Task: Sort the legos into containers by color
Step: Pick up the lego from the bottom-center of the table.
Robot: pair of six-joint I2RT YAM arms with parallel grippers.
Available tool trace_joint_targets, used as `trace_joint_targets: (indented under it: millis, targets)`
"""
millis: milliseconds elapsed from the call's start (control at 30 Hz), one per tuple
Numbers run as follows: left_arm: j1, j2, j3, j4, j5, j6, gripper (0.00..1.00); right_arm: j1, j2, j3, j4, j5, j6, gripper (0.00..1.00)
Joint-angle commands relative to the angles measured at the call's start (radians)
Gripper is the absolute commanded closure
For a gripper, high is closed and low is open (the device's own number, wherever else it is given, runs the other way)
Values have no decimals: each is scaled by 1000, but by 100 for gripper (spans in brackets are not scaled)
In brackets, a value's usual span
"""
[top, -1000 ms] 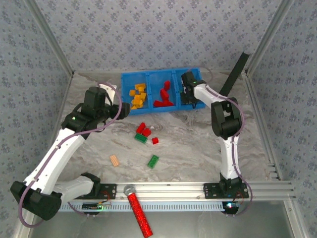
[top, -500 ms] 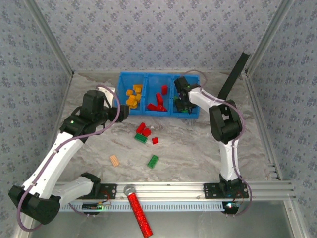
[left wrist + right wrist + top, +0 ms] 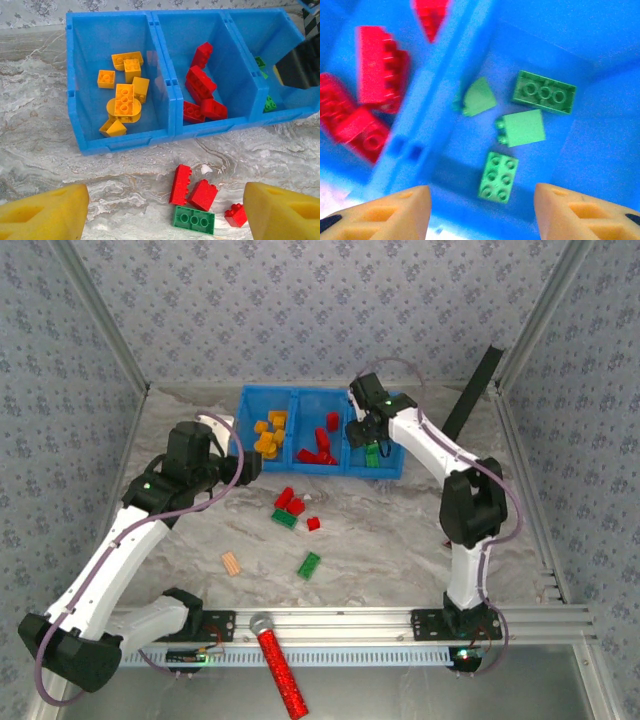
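Jaws of the right gripper (image 3: 480, 192) are standing partly apart with nothing between them, and it is hanging over the right compartment of the blue tray (image 3: 125, 142). Four green bricks (image 3: 544, 92) are lying on that compartment's floor just below. They are a long studded one, a small wedge toward the divider on the left, a squarish block in the middle and a six-stud piece nearest the gripper. The wrist view is blurred, so the wedge's shape is perhaps not exact. Red bricks (image 3: 200, 90) are lying heaped in the middle compartment. Yellow-orange bricks (image 3: 125, 95), one of them round, are sitting in the left one.

The left gripper (image 3: 165, 200) is hovering with its jaws wide and empty above the marbled table (image 3: 400, 530), near the tray's left front corner. Loose bricks (image 3: 202, 194) are lying just near of the tray: two red ones touching, a small red one to their right and a green one just nearer. Another green brick (image 3: 309, 565) is lying nearer the arms, with a tan ridged block (image 3: 231, 562) to its left.
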Motion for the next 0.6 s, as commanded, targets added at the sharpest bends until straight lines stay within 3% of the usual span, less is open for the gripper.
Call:
trace_joint_targets:
  millis: [0,100,200,300,333,467,567]
  targets:
    - [6,-38,13,15,-16,33,19,76,-139,-87,-31,-94,-154,43]
    - [6,-56,18,-9,-32,55,17,161,-254,-241,12,-162,-393,42]
    - [8,-85,18,-34,-44,67,16,214,-377,-393,50,-306,-620,39]
    - [9,-119,17,-66,-46,81,15,262,-452,-464,17,-455,-817,24]
    - [11,-129,23,-72,-46,90,14,287,-462,-471,1,-476,-859,23]
    - [15,-174,21,-134,-75,125,12,402,-437,-476,-42,-505,-928,22]
    - [29,-214,-21,-103,-92,110,9,520,-390,-503,-8,-386,-985,27]
